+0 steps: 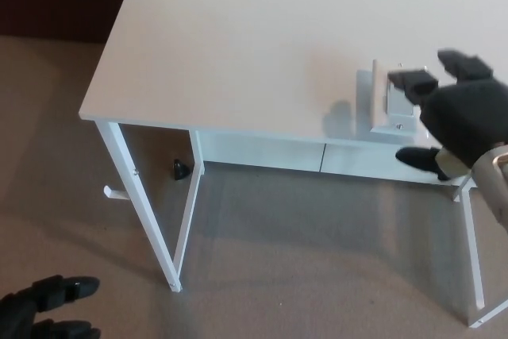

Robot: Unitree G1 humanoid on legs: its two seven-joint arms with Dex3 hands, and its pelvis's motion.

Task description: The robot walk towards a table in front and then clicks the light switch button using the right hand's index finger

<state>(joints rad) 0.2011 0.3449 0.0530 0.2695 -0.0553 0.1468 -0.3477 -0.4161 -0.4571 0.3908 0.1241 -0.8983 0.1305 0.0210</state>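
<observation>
The fingers (413, 82) of the right hand (464, 113) are spread apart and clamped on nothing: one thick finger is laid onto the face of the light switch (390, 105), a second is lifted clear above and to the right of it, and the thumb is dropped below, over the front edge. That spread is judged to serve the press, a single fingertip being offered to the button while the others are kept out of the way. Whether the button is actually depressed cannot be told, since the contact point is hidden under the fingertip. The switch is seen as a small white plate in a raised bracket, set on the white surface (238, 45) close to its front edge and toward the right end, where it is reached without leaning. A soft shadow is cast to the bracket's left. The left hand (44, 307) is kept low at the bottom corner, over the carpet (317, 260) and well apart from the surface; its fingers are held loosely curled and slightly apart, nothing being gripped, presumably because no part is asked of it here.
</observation>
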